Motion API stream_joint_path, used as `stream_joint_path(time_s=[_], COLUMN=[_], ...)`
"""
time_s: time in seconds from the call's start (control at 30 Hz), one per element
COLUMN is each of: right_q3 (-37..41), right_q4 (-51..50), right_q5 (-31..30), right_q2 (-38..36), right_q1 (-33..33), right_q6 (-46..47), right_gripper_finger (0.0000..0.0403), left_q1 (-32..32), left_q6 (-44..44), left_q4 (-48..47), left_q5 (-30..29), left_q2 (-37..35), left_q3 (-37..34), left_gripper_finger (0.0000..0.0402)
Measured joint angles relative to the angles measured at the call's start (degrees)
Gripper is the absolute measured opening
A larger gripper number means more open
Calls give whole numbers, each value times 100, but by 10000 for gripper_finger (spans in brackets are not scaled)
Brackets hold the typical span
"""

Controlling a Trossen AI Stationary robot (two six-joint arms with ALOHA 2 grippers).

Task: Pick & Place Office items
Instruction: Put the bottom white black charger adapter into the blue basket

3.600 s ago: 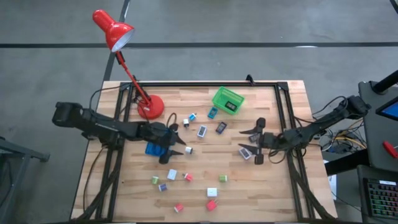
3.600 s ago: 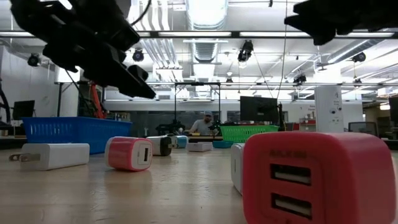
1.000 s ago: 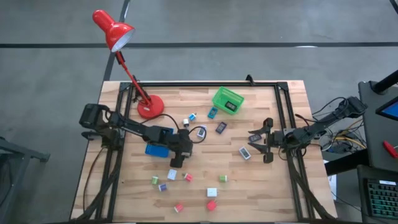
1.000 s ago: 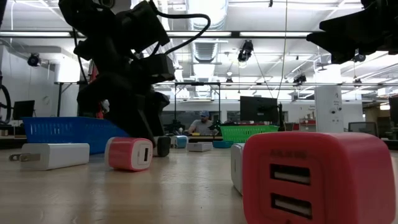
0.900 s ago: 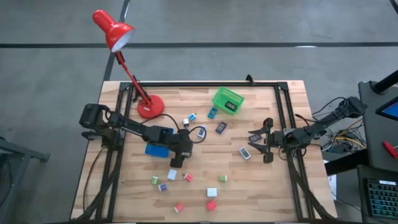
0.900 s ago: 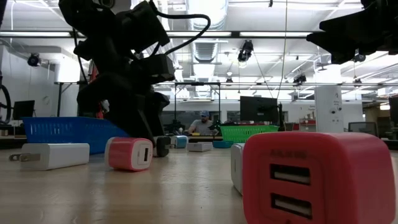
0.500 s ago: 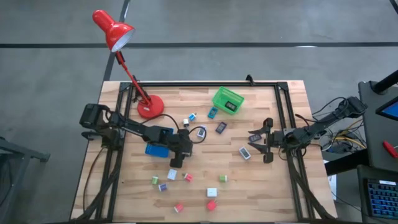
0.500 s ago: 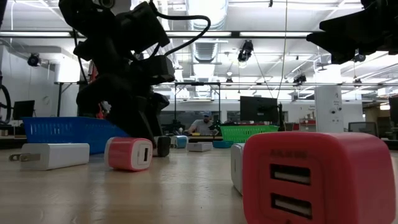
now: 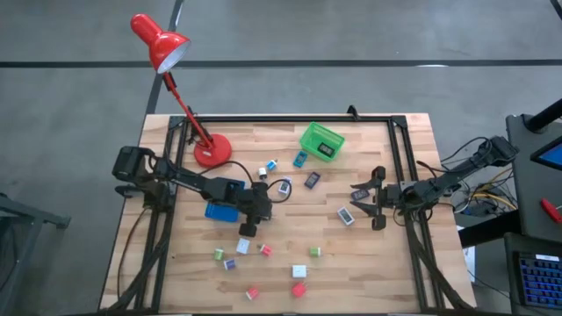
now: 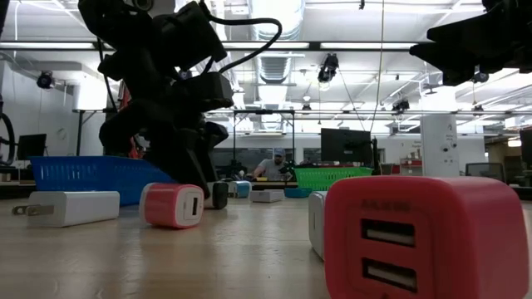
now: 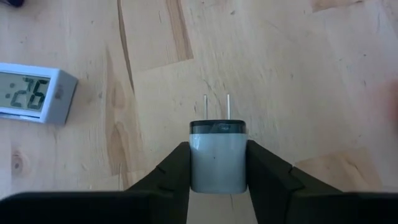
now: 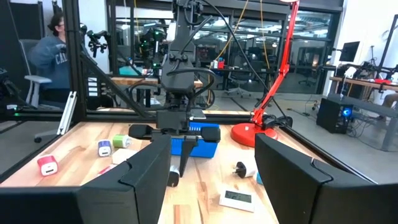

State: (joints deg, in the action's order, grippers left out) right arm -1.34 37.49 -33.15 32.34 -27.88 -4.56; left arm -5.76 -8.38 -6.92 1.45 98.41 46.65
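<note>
Left gripper (image 11: 217, 145) pressed together on a white charger (image 11: 217, 158), one dark finger (image 11: 177, 174) on each flat side. Charger pale and box-like, with a dark band at its front end and two thin metal prongs pointing to the top of the left wrist frame, lying low over the bare wooden table (image 11: 298, 68). At the upper left of that frame, well apart from the charger, a small white clock (image 11: 31, 93) with grey digits.

In the high view, left gripper (image 9: 248, 228) a little left of the frame centre, pointing to the bottom of the frame, the charger mostly hidden under it. Directly upper left of it, partly under the arm, a blue tray (image 9: 219, 209). Just below the gripper, a scatter of small office items: a white block (image 9: 243, 247), a red block (image 9: 264, 250), a green block (image 9: 219, 254), a purple block (image 9: 229, 263). Above the gripper, several flat dark and teal pieces (image 9: 312, 180).

Right gripper (image 9: 362, 204) at centre right, fingers spread, nothing between them, a white flat piece (image 9: 345, 215) just beside the lower finger.

Farther out: green basket (image 9: 322, 140) at upper centre, red desk lamp (image 9: 160, 42) at upper left.

In the low view, a pink charger (image 10: 172, 205) standing in front of the left arm, a large red charger (image 10: 424, 241) filling the lower right corner, a person (image 10: 272, 166) seated far behind.
</note>
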Motion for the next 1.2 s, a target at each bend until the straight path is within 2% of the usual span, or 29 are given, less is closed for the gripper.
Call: stream_joint_path(time_s=[0.5,0.77,0.9,1.2], right_q3=[-2,-2,-2,-2], right_q4=[1,1,1,5], right_q5=[-2,-2,-2,-2], right_q2=[-2,0,-1,-1], right_q1=[0,0,0,0], right_q6=[9,9,12,9], right_gripper_finger=[223,223,223,223], left_q1=[0,-4,-2,7], left_q6=[-346,-368,-408,-403], left_q4=[41,709,1291,3502], left_q5=[593,854,966,1408], left_q2=[1,7,7,4], left_q3=[-8,-13,-104,-728], left_gripper_finger=[120,120,120,120])
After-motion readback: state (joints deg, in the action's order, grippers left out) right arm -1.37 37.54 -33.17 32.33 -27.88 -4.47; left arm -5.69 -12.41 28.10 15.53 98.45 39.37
